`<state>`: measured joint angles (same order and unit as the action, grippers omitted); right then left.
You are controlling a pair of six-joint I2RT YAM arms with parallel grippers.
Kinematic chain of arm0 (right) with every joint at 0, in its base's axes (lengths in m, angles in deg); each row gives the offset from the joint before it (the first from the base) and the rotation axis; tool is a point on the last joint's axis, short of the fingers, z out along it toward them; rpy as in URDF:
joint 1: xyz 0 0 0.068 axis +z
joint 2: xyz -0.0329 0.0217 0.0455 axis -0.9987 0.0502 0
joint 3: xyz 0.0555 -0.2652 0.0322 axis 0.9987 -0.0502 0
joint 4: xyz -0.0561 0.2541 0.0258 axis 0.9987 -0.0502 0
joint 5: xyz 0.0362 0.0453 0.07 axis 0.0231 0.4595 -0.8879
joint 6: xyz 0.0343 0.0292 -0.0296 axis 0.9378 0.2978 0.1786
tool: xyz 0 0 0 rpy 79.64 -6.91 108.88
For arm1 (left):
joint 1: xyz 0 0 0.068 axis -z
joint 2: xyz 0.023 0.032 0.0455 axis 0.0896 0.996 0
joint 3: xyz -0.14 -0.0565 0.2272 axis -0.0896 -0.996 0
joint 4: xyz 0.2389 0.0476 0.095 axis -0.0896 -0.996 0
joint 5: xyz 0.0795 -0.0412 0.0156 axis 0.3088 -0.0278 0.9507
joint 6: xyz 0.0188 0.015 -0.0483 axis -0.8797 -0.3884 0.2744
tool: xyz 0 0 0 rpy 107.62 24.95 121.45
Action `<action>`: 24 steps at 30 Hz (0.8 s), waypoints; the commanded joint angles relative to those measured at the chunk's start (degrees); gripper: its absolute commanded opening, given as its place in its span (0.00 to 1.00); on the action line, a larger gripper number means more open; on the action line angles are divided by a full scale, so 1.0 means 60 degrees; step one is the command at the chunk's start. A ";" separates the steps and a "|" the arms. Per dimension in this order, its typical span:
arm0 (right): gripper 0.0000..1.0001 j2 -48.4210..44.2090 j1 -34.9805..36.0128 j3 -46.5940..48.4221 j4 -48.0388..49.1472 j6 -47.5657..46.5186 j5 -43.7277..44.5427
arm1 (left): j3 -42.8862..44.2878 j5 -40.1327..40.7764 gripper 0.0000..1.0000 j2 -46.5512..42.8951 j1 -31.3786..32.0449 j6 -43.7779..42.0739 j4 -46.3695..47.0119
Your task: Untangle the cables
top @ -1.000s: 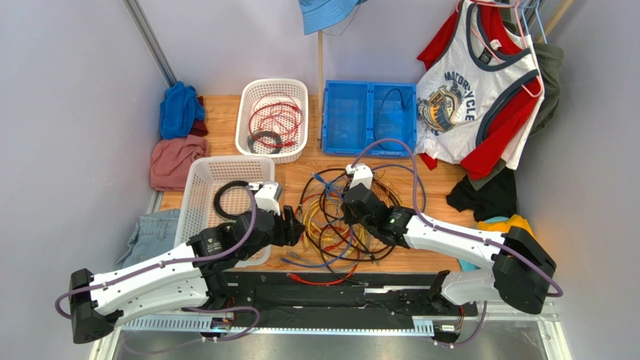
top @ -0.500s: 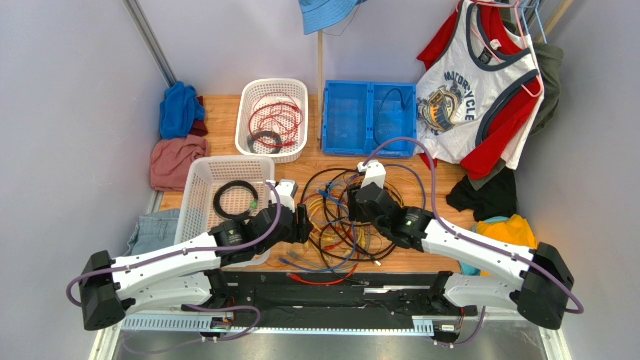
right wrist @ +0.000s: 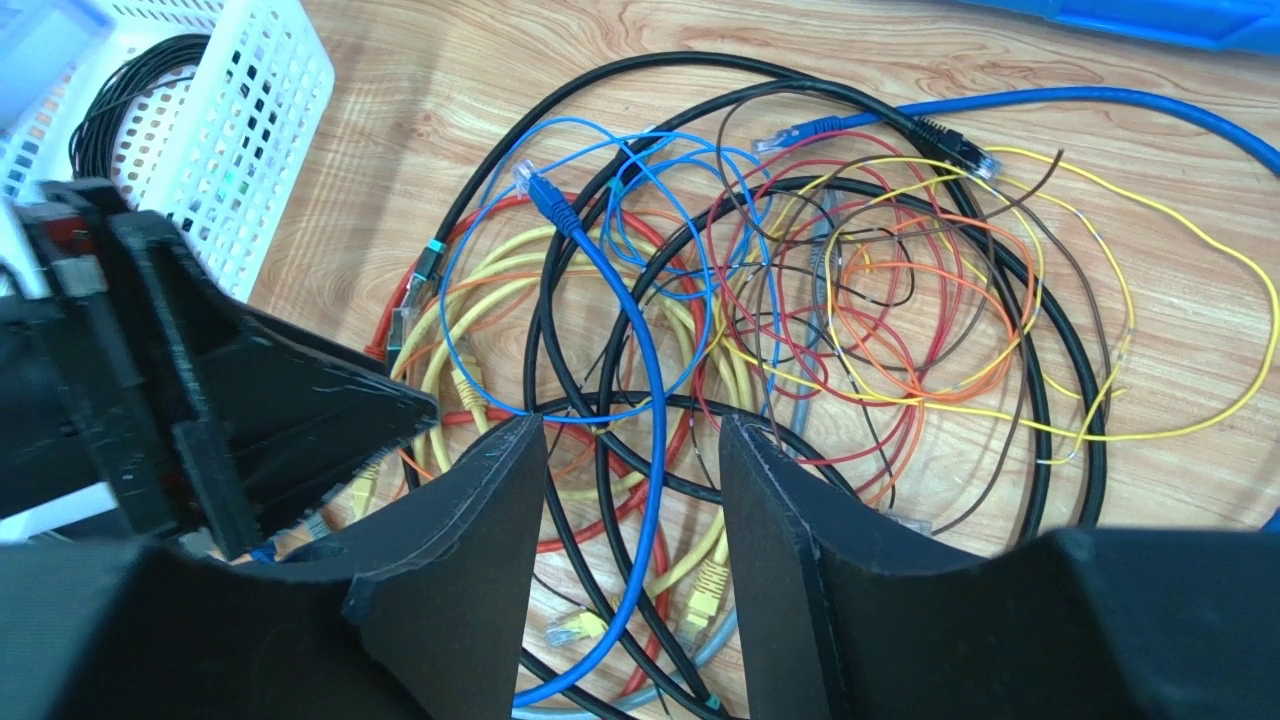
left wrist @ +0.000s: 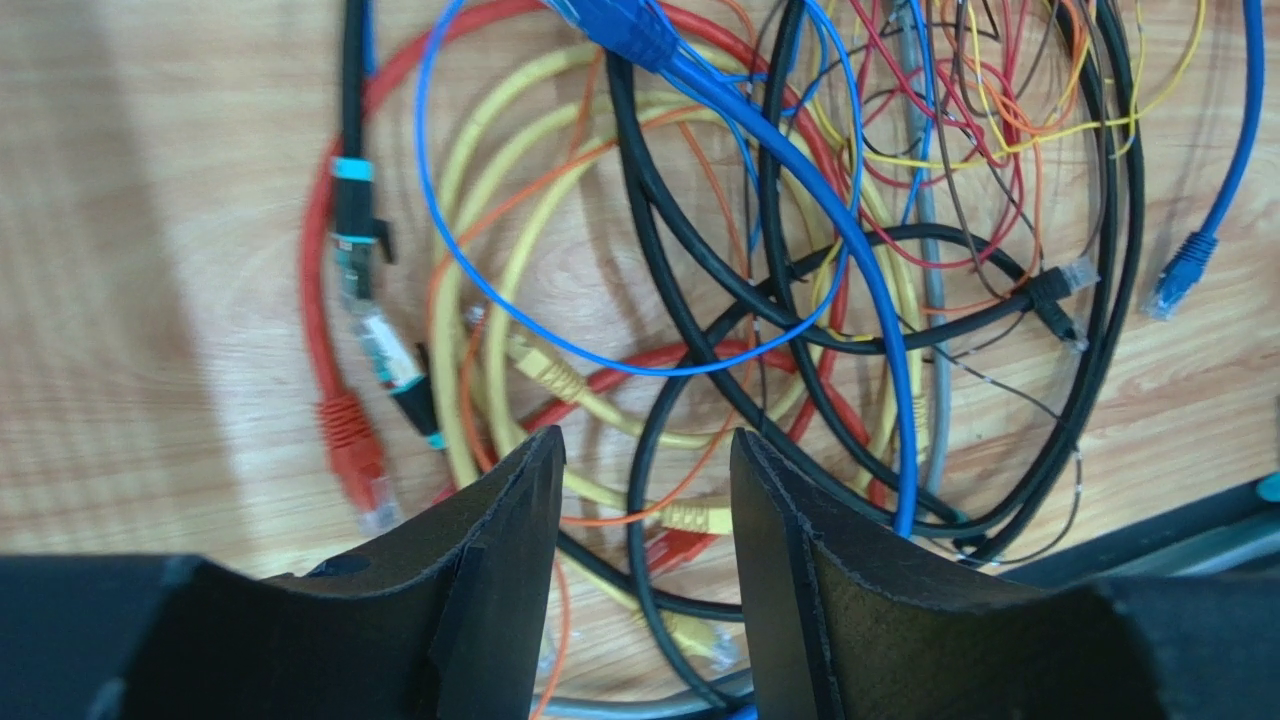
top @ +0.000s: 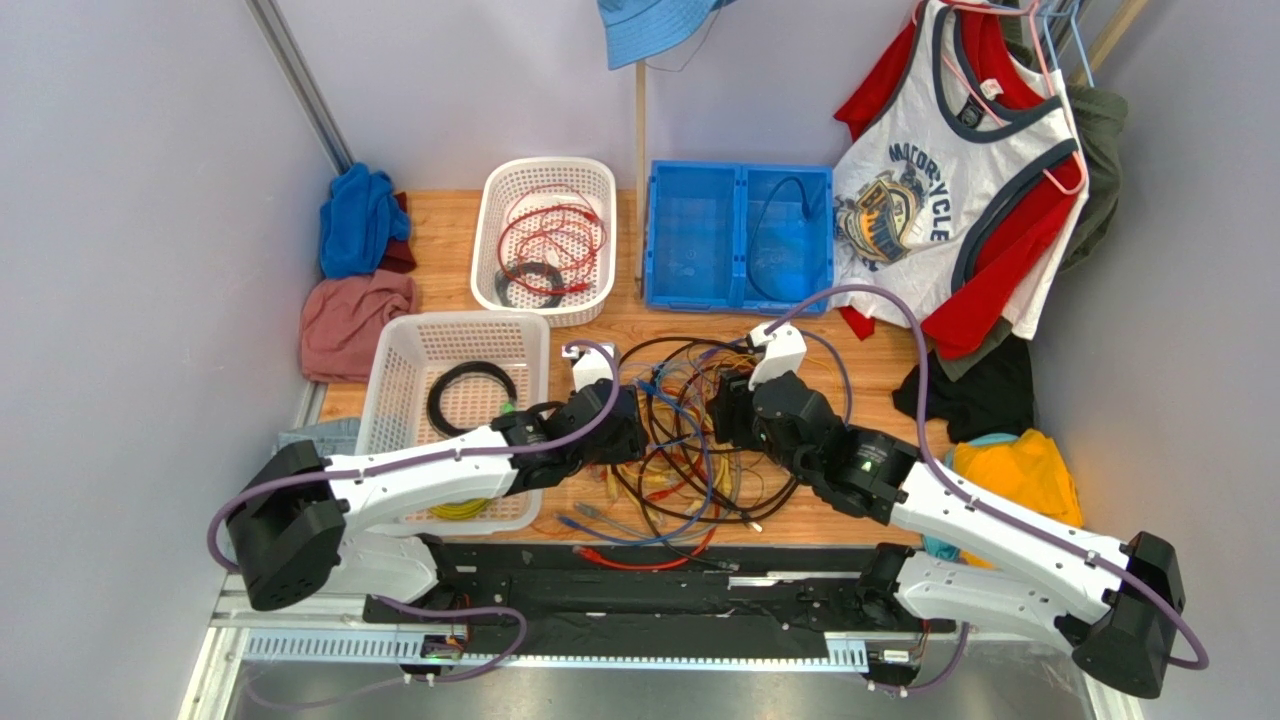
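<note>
At the 9 o'clock edge of the cables [top: 684, 465], your left gripper [top: 631, 432]: jaws spread, pinching nothing | cables: heaped mid-table [top: 443, 248] | your right gripper [top: 726, 413]: over the heap, 1 o'clock of its middle, jaws spread, empty

White basket [top: 394, 393] is placed at near left; second white basket [top: 486, 255] and blue crate [top: 696, 240] are set behind on wooden table [top: 439, 278]; tank top [top: 920, 210] is hung at right.
</note>
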<state>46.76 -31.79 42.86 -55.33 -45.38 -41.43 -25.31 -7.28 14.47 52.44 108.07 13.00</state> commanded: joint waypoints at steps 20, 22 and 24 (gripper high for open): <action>0.50 -0.0800 0.0007 -0.0507 0.0017 -0.0220 0.0149 | 0.0234 -0.1171 0.54 0.1737 -0.0163 0.2944 0.1052; 0.50 -0.0815 0.0021 -0.0521 0.0032 -0.0235 0.0135 | 0.0248 -0.1025 0.55 0.1766 -0.0193 0.3018 0.1023; 0.50 -0.0859 0.0036 -0.0521 0.0003 -0.0220 0.0135 | 0.0248 -0.0849 0.56 0.1781 -0.0266 0.3033 0.1023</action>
<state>42.85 -31.79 40.00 -56.01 -45.86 -41.54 -24.85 -13.91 24.96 51.63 123.90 17.94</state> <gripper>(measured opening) 0.501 0.549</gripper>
